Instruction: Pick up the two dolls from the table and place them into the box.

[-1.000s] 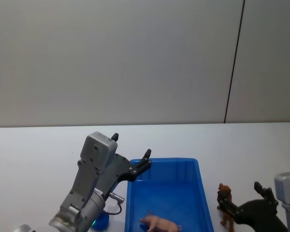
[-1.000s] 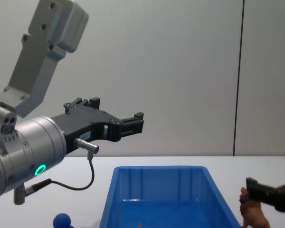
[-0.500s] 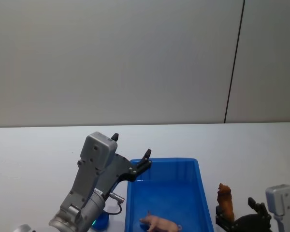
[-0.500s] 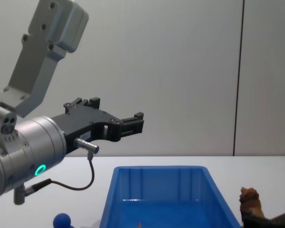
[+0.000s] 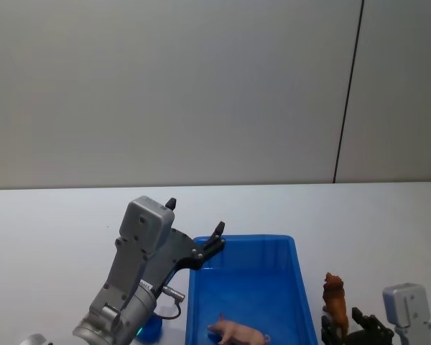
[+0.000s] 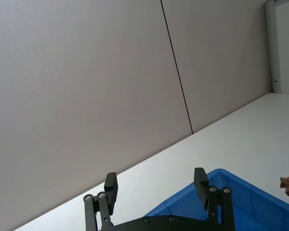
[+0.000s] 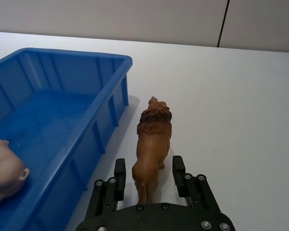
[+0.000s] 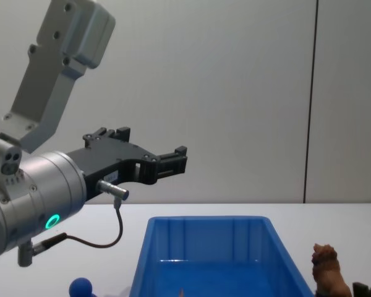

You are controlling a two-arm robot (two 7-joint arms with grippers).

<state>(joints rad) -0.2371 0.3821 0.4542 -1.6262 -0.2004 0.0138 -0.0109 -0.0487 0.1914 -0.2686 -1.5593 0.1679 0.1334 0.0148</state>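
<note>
two dolls: pig (image 5: 237, 333) is lying in the one box (image 5: 244, 238), lion (image 7: 151, 139) is standing just outside; right gripper (image 7: 149, 166) is flanking its rump, spread; left gripper (image 6: 155, 179) is hovering spread.

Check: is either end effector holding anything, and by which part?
Nothing held. Right end effector open, fingers flanking the lion's hindquarters; left end effector open, empty.

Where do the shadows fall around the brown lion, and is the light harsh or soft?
Right wrist view: soft, even light; the lion throws a faint shadow on the table toward the box. Chest view: the left tool shows dark against the evenly lit wall.
</note>
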